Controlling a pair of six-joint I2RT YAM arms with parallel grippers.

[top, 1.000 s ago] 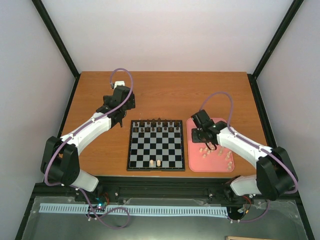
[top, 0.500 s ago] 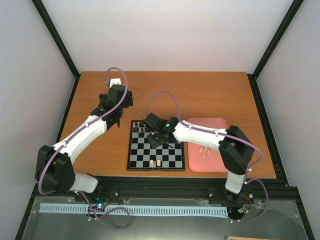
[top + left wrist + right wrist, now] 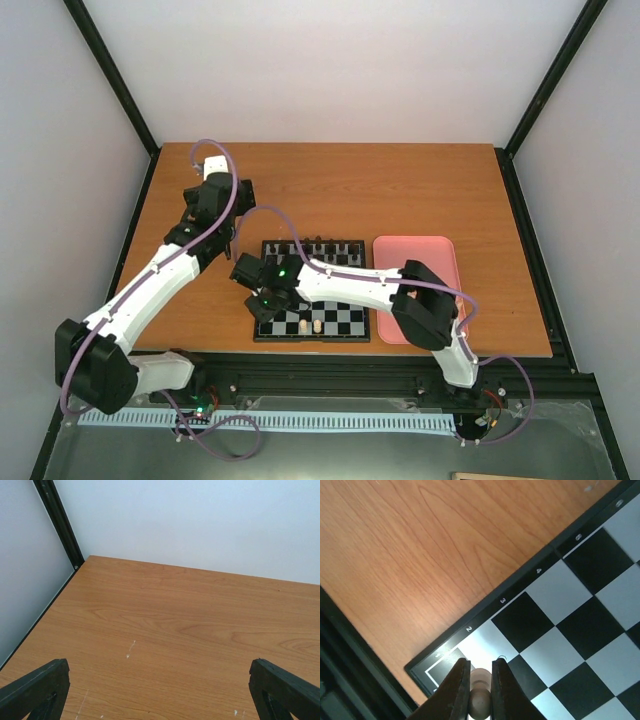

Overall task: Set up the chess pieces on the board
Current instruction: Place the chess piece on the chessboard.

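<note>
1. Two hands are in view. The right hand (image 3: 262, 300) is clenched on one of the chess pieces (image 3: 480, 700), a small pale one pinched between its two fingers (image 3: 460, 682).
2. In the right wrist view the hand (image 3: 480, 672) sits over the board (image 3: 570, 605) at its corner. The black border with the row numbers 2, 3 and 4 runs up and away from the fingertips.
3. The held piece stands upright in the grip, directly under the hand. Whether its base touches the square below cannot be told.
4. Seen from above, two more pale pieces (image 3: 310, 326) stand side by side on the board's (image 3: 340, 318) near row. They are just to the right of the right hand and apart from it.
5. A row of dark pieces (image 3: 318, 245) lines the board's far edge, beyond the right hand.
6. The pink tray (image 3: 415, 250) lies on the desk (image 3: 350, 190), well to the right of the right hand and just beside the board.
7. The left hand (image 3: 205, 195) is released, its fingers (image 3: 35, 690) spread wide at the two bottom corners of its wrist view.
8. This hand (image 3: 160, 695) grasps nothing. Ahead of it is bare wooden desk (image 3: 175, 620), and the board is well apart from it.
</note>
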